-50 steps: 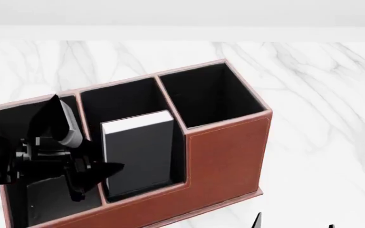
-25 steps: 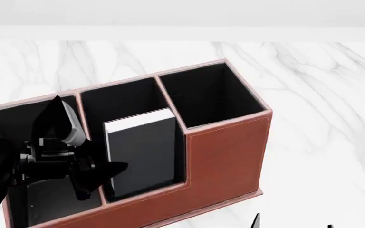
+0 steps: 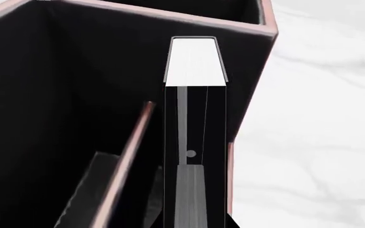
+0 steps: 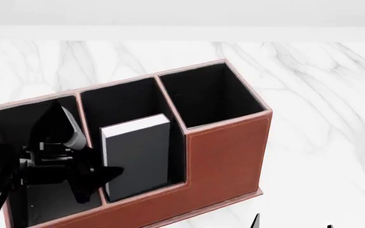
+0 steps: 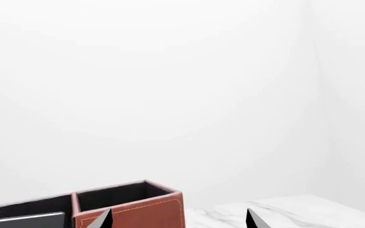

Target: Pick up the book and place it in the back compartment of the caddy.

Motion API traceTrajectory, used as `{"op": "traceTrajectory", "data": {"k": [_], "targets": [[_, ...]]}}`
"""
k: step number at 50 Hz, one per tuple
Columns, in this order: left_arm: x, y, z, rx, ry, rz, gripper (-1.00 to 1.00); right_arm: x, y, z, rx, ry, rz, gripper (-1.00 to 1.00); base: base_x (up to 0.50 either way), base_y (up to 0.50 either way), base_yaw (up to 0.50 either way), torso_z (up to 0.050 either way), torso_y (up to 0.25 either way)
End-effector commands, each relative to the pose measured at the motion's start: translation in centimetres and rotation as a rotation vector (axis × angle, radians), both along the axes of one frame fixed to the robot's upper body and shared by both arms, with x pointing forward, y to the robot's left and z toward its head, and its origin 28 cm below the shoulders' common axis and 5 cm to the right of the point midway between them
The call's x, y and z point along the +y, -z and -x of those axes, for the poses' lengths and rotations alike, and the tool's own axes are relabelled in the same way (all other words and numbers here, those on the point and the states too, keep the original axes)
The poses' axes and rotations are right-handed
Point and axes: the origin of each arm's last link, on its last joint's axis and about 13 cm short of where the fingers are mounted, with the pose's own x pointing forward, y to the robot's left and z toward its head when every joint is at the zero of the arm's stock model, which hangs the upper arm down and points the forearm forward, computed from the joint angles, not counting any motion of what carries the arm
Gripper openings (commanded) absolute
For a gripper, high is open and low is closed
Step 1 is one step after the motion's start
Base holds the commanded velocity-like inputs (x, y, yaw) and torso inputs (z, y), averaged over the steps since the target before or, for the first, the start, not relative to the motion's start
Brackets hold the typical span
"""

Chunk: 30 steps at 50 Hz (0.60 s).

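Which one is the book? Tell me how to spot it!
Find the big reddish-brown caddy on the white marble table. Look into its middle pocket: the book stands there, black-covered with a white top edge. It's the only thing with white pages; the pocket to its right holds nothing.

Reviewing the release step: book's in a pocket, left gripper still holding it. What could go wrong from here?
1. Once let go, the book could stand loose in the caddy, with room to tip.
2. The left gripper straddles the book; pulling out could snag the rim or drag the caddy.
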Motion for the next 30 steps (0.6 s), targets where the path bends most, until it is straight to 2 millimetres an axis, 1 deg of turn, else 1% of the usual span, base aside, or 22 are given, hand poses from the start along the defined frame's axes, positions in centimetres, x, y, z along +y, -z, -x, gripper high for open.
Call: {"op": "traceTrajectory", "data": {"k": [1, 14, 23, 24, 30], "targets": [[-0.53, -0.1, -0.08, -0.001, -0.037, 0.092, -1.0, -0.07, 0.02, -0.02, 0.002, -0.001, -0.002, 1.0, 0.0, 0.0, 0.0, 0.0, 0.0], [-1.12, 0.13, -0.05, 0.019, -0.033, 0.052, -1.0, -0.09, -0.01, -0.05, 0.004, -0.006, -0.005, 1.0, 0.0, 0.0, 0.0, 0.001, 0.001], [-1.33, 0.37, 0.04, 0.034, -0.042, 0.064, -1.0, -0.05, 0.03, -0.08, 0.006, -0.008, -0.004, 1.0, 0.0, 0.0, 0.0, 0.0, 0.001], [-1.3, 0.37, 0.04, 0.029, -0.047, 0.066, 1.0, -0.05, 0.03, -0.08, 0.006, -0.008, -0.004, 1.0, 0.0, 0.0, 0.0, 0.0, 0.0], [-0.88, -0.23, -0.22, -0.025, -0.048, 0.122, 1.0, -0.04, 0.06, -0.12, 0.006, -0.007, -0.003, 1.0, 0.0, 0.0, 0.0, 0.0, 0.0]]}}
